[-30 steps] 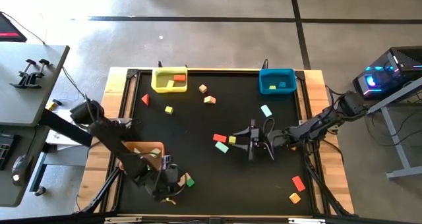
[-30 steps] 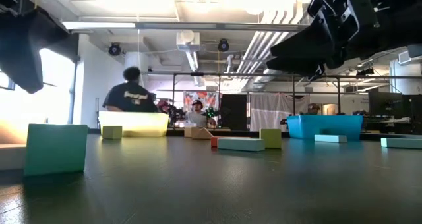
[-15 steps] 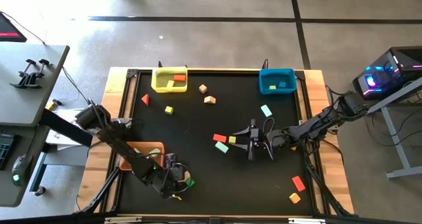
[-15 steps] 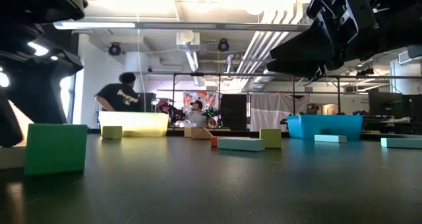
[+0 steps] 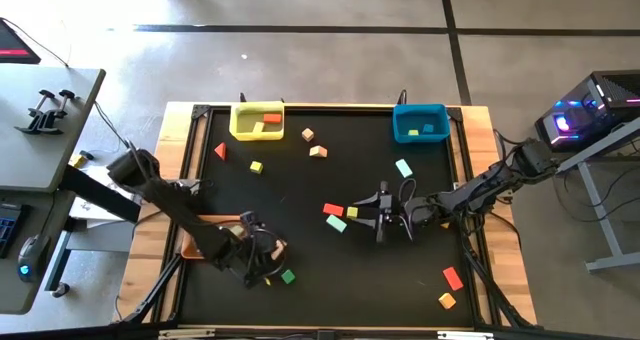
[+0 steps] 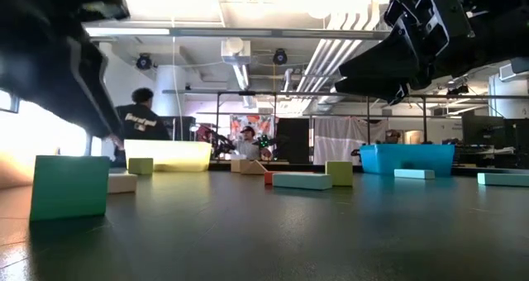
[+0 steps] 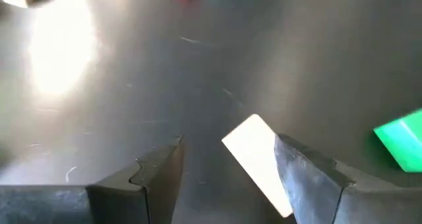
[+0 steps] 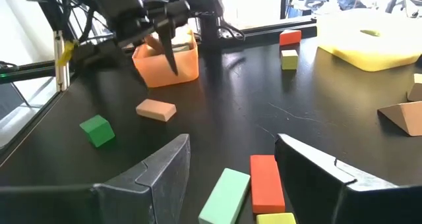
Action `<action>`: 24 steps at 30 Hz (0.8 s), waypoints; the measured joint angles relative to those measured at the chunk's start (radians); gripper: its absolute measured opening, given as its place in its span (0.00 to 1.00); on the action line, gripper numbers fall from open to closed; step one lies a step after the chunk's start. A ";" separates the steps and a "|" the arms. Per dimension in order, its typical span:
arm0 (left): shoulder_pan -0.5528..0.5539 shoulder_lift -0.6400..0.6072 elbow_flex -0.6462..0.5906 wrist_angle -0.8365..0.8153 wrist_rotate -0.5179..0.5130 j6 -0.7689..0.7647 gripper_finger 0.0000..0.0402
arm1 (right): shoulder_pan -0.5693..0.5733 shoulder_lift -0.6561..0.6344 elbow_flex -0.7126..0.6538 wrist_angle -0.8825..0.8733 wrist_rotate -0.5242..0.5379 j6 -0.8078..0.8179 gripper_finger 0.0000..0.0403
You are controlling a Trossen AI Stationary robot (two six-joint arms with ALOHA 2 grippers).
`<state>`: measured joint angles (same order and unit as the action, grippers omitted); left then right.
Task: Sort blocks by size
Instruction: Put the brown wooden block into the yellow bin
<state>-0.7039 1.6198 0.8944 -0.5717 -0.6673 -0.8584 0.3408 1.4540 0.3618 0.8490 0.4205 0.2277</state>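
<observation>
Now the left gripper hangs low over the near left part of the black table, just beside the orange bin. Its fingers stand apart and hold nothing. Between them, on the mat, lies a tan block, which is close to one finger; if it touches, I cannot tell. A green cube sits near this gripper, a little closer to the front edge.

The right gripper is over the middle of the table, a bit to the right. Its fingers are also apart and empty. Just in front of them lie three blocks close together: a red bar, a mint bar and a small yellow block.

Other blocks are spread on the table. A second mint bar lies near the blue bin, which has some pieces inside. The yellow bin at the far left holds a red piece and a yellow piece. Near it are a red wedge, a yellow cube and two tan blocks. At the near right corner rest a red bar and an orange block.

Behind the table, in the low view, a person in dark clothes stands in the room.
</observation>
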 joint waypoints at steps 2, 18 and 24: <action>-0.010 -0.025 0.000 -0.021 -0.041 -0.032 0.55 | 0.000 0.000 0.000 0.000 0.000 0.000 0.54; 0.017 -0.046 0.000 -0.004 -0.018 -0.230 0.57 | 0.085 -0.279 0.001 0.061 0.785 -0.364 0.54; 0.039 -0.022 -0.001 -0.001 0.029 -0.318 0.65 | 0.144 -0.365 0.001 -0.155 0.775 -0.259 0.54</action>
<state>-0.6651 1.5977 0.8936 -0.5727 -0.6387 -1.1760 0.4845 1.0893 0.3630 0.6940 1.1952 -0.0311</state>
